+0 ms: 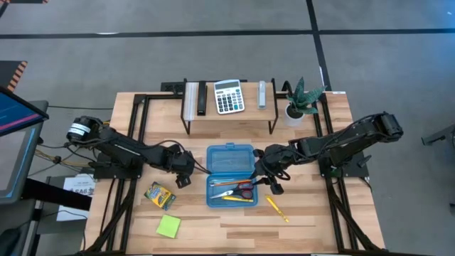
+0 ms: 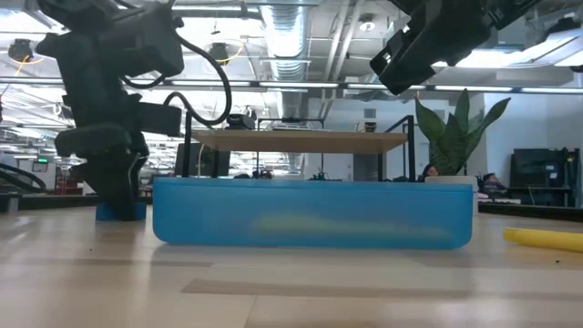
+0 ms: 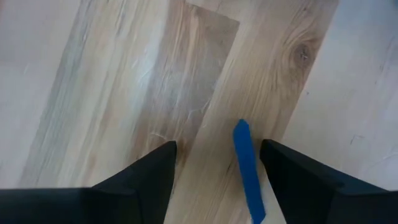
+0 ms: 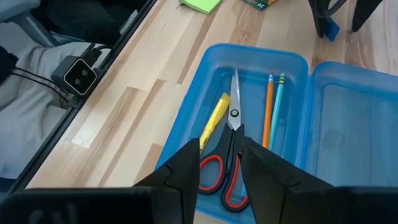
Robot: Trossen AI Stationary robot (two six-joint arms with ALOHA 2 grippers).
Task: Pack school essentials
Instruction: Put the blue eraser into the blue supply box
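Observation:
The translucent blue case (image 1: 229,174) lies open on the table's middle. Its near tray (image 4: 186,118) holds red-handled scissors (image 4: 227,171), a yellow marker (image 4: 214,121), an orange pencil (image 4: 268,106) and a teal pen (image 4: 278,106). My right gripper (image 4: 221,142) hangs open above the scissors, well clear of the case, with nothing between its fingers. Left of the case, my left gripper (image 3: 217,149) points down, open, low over the table. A small blue piece (image 3: 249,171) stands on the wood between its fingers, apart from both.
A crayon box (image 1: 161,195) and a lime-green sticky-note pad (image 1: 168,226) lie at the near left. A yellow marker (image 1: 277,208) lies on the table right of the case. At the back, a shelf (image 1: 227,114) carries a calculator (image 1: 228,96), beside a potted plant (image 1: 302,99).

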